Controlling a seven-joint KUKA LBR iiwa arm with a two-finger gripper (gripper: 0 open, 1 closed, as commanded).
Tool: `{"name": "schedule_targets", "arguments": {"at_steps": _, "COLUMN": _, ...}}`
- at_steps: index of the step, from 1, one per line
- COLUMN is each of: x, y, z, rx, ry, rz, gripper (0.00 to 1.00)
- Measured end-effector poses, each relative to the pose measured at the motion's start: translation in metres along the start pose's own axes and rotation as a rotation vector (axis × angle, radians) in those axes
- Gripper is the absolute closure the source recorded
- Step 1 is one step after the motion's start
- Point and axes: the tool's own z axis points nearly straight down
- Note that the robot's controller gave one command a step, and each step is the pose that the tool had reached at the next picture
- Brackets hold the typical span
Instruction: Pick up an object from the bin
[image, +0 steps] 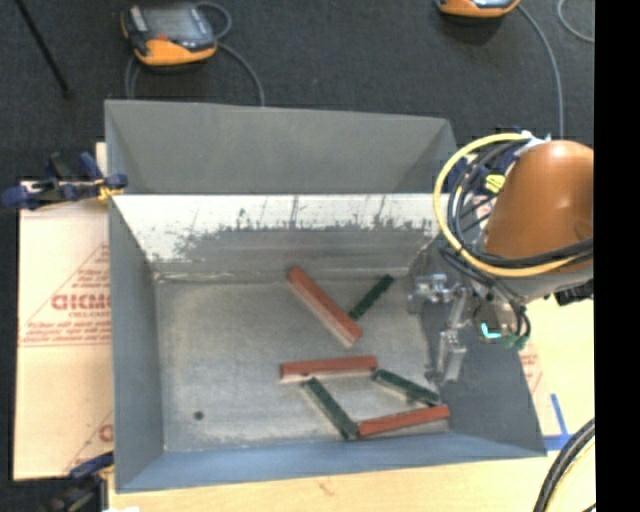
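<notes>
My gripper (446, 345) hangs low at the bin's right side, close to the right wall. Just below its tip lies a short dark green stick (405, 387), slanting down to the right. Beneath that stick a reddish-brown bar (402, 422) lies near the bin's front wall, nearly level. Nothing shows between the gripper's tips.
Left of the gripper, a long brown bar (325, 305) lies diagonally with a dark green stick (370, 297) beside it. Further forward are a level brown bar (328, 369) and another dark green stick (332, 408). The arm's orange cover and cables sit over the right rim.
</notes>
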Motion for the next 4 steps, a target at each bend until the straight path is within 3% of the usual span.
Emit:
{"name": "schedule_targets", "arguments": {"at_steps": 1, "x": -0.002, "y": 0.000, "z": -0.004, "rx": 0.001, "ry": -0.007, "rz": -0.002, "gripper": 0.00}}
{"name": "schedule_targets", "arguments": {"at_steps": 2, "x": -0.001, "y": 0.004, "z": 0.025, "rx": 0.003, "ry": -0.015, "rz": -0.063, "gripper": 0.00}}
{"name": "schedule_targets", "arguments": {"at_steps": 3, "x": -0.002, "y": 0.009, "z": 0.085, "rx": 0.000, "ry": -0.013, "rz": -0.047, "gripper": 0.00}}
{"name": "schedule_targets", "arguments": {"at_steps": 4, "x": -0.001, "y": 0.005, "z": 0.146, "rx": 0.002, "ry": -0.009, "rz": -0.032, "gripper": 1.00}}
